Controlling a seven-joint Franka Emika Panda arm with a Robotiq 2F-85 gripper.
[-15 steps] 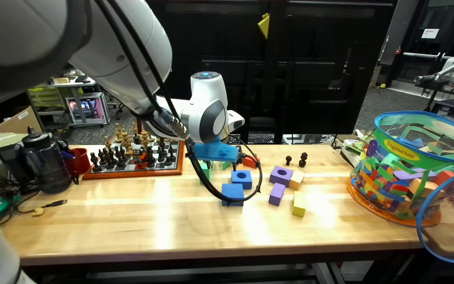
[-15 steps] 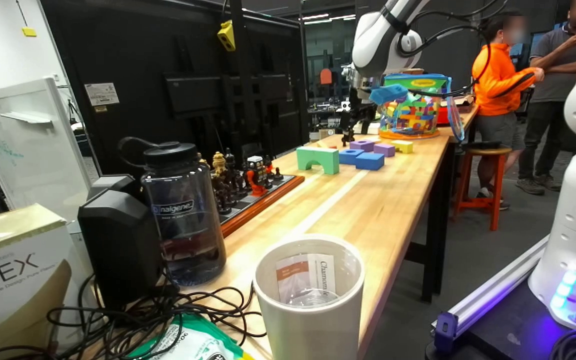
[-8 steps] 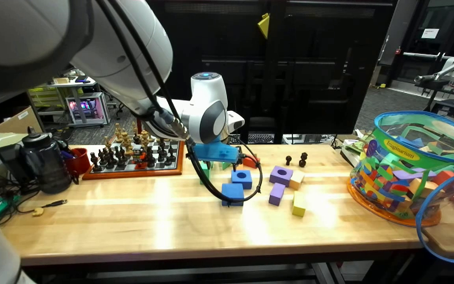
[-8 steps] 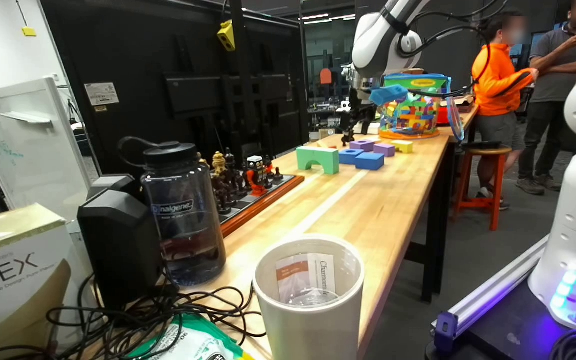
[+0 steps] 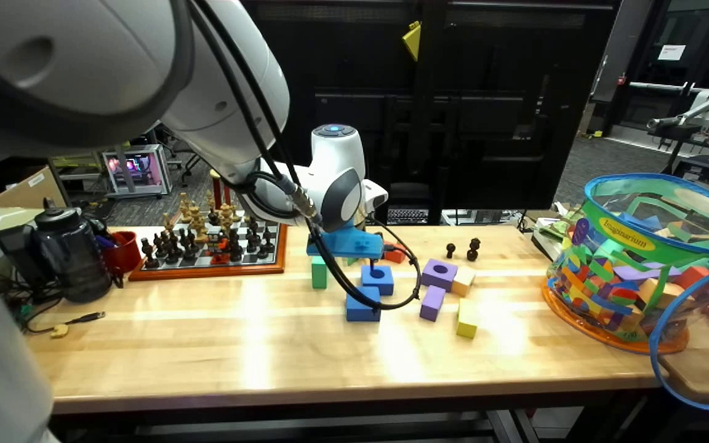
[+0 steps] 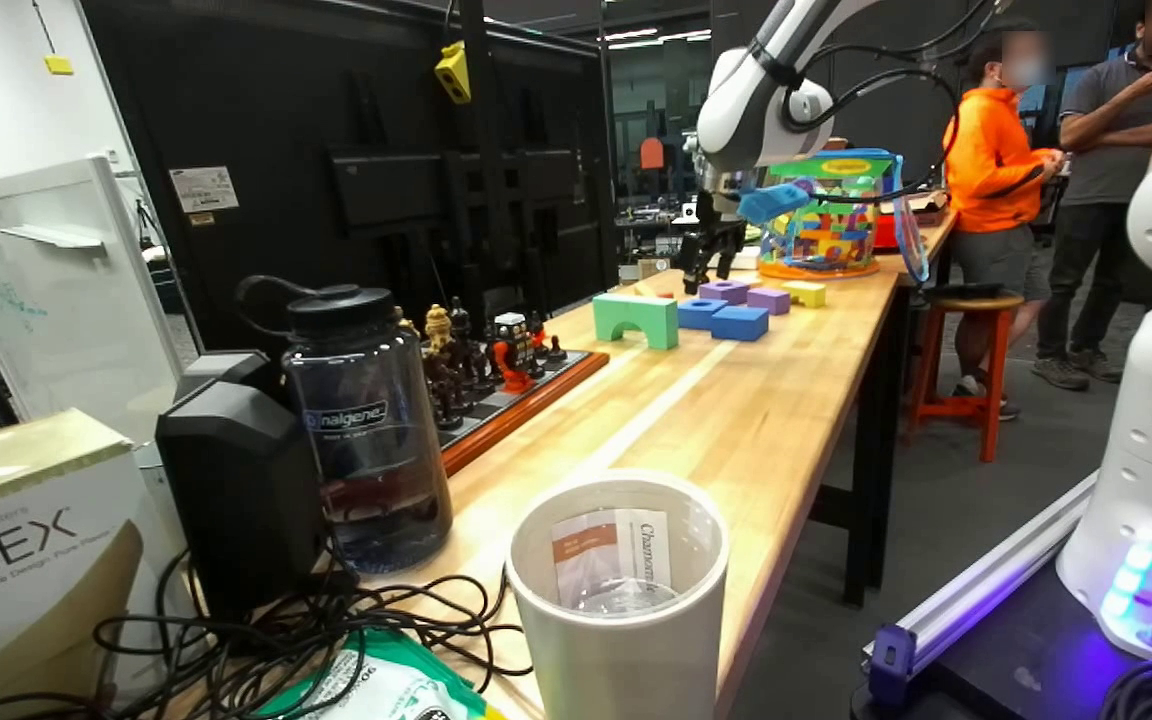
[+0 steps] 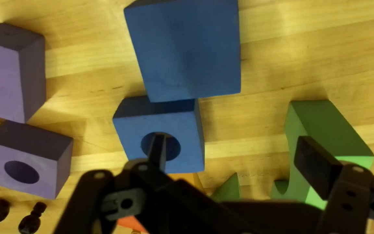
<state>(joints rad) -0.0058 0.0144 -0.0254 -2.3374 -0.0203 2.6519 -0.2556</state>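
1. while its empty jaws stood wide apart, the end effector [image 7: 230, 148] hung over the surface [image 7: 255, 120].
2. in the wrist view, one jaw partly hid the holed blue block [image 7: 187, 146], the other the green arch block [image 7: 333, 126].
3. both rested there, the solid blue block [image 7: 190, 48] nearby.

The long, smooth white arm [image 5: 207, 111] is bent, and its black, two-fingered gripper [image 7: 237, 156] points down, spread out wide.
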